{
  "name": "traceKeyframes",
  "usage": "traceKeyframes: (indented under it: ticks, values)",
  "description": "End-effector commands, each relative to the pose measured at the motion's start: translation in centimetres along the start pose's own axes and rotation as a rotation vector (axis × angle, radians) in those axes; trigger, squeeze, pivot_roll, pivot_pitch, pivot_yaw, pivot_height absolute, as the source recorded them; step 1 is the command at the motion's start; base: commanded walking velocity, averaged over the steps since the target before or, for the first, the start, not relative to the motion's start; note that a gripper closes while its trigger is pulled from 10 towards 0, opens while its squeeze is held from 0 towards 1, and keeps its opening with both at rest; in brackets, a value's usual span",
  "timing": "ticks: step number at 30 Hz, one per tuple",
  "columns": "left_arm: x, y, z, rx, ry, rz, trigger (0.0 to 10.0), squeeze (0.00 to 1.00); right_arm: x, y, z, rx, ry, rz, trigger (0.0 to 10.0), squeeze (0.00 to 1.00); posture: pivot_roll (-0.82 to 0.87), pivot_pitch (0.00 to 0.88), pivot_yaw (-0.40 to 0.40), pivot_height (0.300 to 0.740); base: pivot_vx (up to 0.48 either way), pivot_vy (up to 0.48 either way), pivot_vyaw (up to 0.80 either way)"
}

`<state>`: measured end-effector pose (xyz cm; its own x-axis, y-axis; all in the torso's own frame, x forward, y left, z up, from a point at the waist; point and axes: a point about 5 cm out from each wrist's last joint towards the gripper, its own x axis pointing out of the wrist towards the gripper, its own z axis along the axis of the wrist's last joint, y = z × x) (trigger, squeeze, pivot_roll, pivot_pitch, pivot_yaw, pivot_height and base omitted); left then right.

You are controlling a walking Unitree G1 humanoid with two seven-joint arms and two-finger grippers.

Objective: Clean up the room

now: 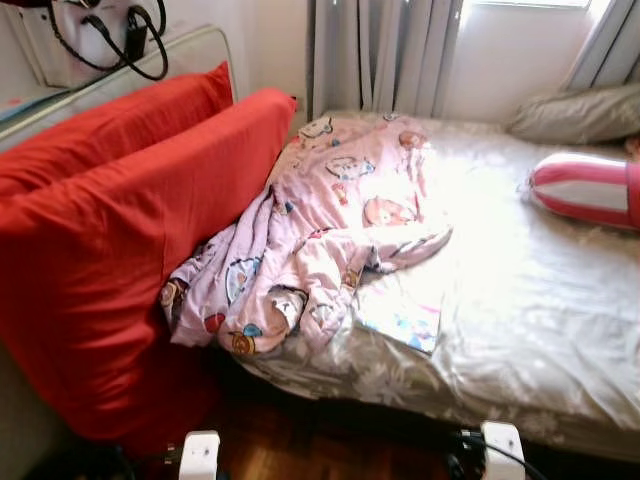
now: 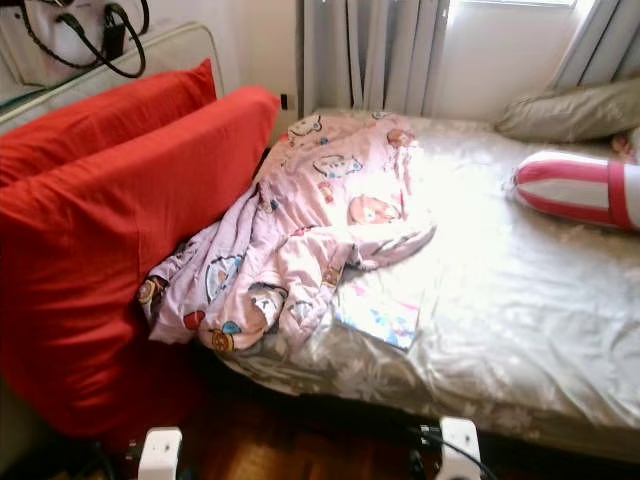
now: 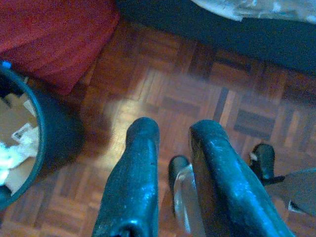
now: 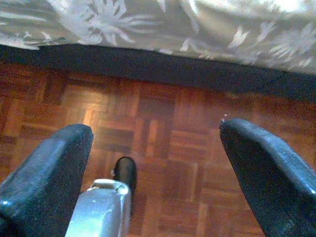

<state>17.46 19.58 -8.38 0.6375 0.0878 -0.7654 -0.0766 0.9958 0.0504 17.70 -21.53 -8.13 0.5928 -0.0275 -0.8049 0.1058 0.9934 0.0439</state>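
Note:
A crumpled pink cartoon-print blanket (image 1: 320, 230) lies across the left part of the bed (image 1: 540, 330) and hangs over its near edge. A thin printed booklet (image 1: 400, 318) lies beside it on the grey floral sheet. At the bed's right side rests a pink-and-white striped bolster (image 1: 585, 188), with a grey pillow (image 1: 575, 115) behind it. Both arms hang low over the parquet floor. My left gripper (image 3: 174, 131) is shut with nothing in it, near a dark waste bin (image 3: 29, 148) holding paper scraps. My right gripper (image 4: 155, 129) is open and empty, by the bed's edge (image 4: 163, 29).
Two big red cushions (image 1: 110, 240) lean upright against the bed's left side. A white bag with black cords (image 1: 100, 35) sits behind them. Grey curtains (image 1: 380, 55) hang at the back wall. Parquet floor (image 3: 197, 89) runs between me and the bed.

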Motion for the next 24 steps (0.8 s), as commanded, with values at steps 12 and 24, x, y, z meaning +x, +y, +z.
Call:
traceKeyframes:
  ticks: [12,24]
  values:
    - [-0.30,0.41,-1.14,0.017,0.043,0.008,10.0,0.00,0.12,0.42,0.38,0.010,-0.020,0.009,10.0,0.00,0.06,0.000,0.010,0.732,0.000,-0.364,0.00]
    - [-0.38,0.43,-1.41,0.013,0.049,0.010,10.0,0.00,0.13,0.33,0.49,0.006,-0.022,0.005,10.0,0.00,0.05,0.000,0.006,0.732,0.000,-0.406,0.00]
